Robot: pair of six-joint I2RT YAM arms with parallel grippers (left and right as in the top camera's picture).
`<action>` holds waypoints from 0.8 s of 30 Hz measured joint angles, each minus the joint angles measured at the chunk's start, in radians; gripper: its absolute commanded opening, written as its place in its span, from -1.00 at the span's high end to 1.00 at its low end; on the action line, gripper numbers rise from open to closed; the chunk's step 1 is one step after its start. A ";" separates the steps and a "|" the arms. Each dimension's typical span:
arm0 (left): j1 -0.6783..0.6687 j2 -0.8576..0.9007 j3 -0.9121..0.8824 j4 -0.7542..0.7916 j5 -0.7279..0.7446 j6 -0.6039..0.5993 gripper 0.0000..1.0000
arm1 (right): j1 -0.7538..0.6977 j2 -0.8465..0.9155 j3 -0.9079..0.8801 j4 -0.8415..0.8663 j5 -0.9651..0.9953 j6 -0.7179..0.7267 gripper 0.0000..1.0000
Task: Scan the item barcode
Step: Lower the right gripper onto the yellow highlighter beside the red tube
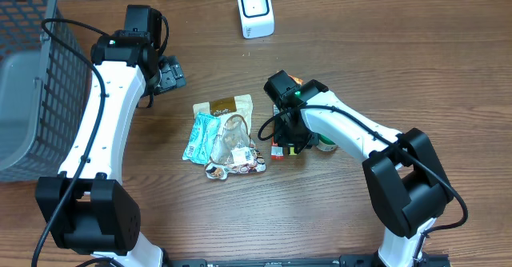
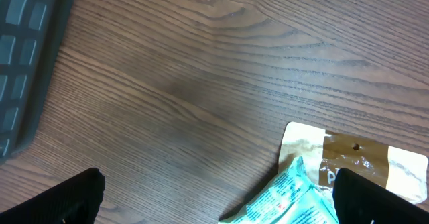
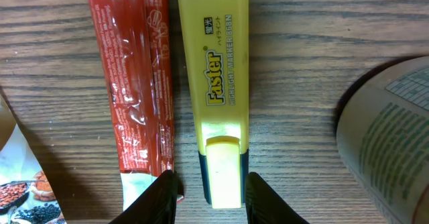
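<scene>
At ten o'clock on the table (image 1: 360,59), beside the basket (image 1: 32,75), the left gripper (image 1: 166,73) hangs spread wide, holding nothing. A heap of packets (image 1: 224,135) lies at the centre. At its three o'clock the yellow marker (image 3: 214,83) lies flat between a red sachet (image 3: 137,83) and a roll (image 3: 389,137). The right gripper (image 3: 213,200) straddles its cap end, jaws partly spread, with a gap on one side. The marker looks light, stiff and smooth, so probably slippery. The barrel seems a safer hold than the cap. The scanner (image 1: 254,9) stands at twelve.
</scene>
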 measured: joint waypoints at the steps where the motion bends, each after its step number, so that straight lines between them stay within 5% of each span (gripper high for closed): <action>1: 0.000 0.000 0.000 0.000 0.000 0.000 -0.99 | 0.000 0.000 -0.001 0.003 0.002 0.000 0.31; 12: 0.000 0.000 0.000 0.000 0.000 0.000 -1.00 | 0.000 -0.008 -0.114 0.138 0.003 0.002 0.33; 18: 0.000 0.000 0.000 0.000 0.000 0.000 -1.00 | 0.000 -0.013 -0.118 0.145 0.009 0.002 0.89; 24: 0.000 0.000 0.000 0.000 0.000 0.000 -1.00 | -0.010 -0.015 -0.101 0.056 0.009 0.004 0.93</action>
